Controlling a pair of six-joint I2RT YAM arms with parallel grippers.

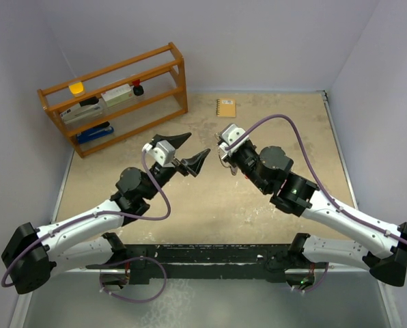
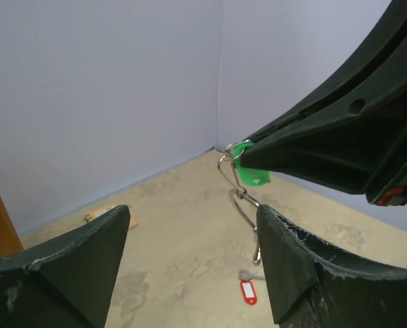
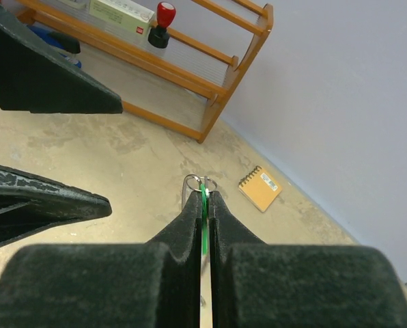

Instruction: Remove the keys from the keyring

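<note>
The green key (image 2: 250, 167) is pinched by the closed right gripper (image 3: 203, 195), held up on the near side of the notebook (image 3: 260, 188), with the keyring (image 2: 241, 198) hung from it. The left gripper (image 2: 193, 213) is spread wide, with nothing gripped.

The right gripper (image 3: 204, 199) was seen with its jaws pressed together on the thin edge of a green key (image 3: 204, 222), and small silver loops of the keyring (image 3: 192, 183) were shown just past the fingertips at twelve o'clock. The left gripper (image 3: 115, 156) was seen at nine o'clock, its fingers spread wide. A tan notebook (image 3: 260, 188) was laid on the table (image 3: 292, 225) at two o'clock, and a wooden rack (image 3: 232, 76) holding a red-capped stamp (image 3: 163, 24) was set at eleven o'clock.
</note>
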